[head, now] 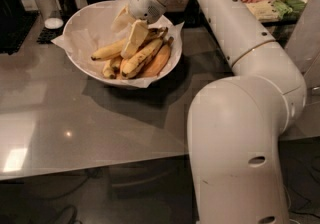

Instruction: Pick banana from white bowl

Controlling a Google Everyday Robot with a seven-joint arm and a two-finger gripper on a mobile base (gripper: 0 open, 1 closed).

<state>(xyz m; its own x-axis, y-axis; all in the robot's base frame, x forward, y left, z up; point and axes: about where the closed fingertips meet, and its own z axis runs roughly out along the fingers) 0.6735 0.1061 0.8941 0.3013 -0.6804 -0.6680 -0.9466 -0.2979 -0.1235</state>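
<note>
The gripper [120, 42] hangs low inside the white bowl [69, 20] at the far end of the grey table [75, 118], its two pale fingers [135, 37] spread apart and gripping nothing. The banana [106, 52], long and speckled, lies across the paper lining, its left tip pointing to the bowl's left wall, and its middle runs right under the nearer finger while the other finger sits behind it, toward the bowl's back. Shorter bananas and a fatter orange-toned one [154, 62] crowd just in front.
</note>
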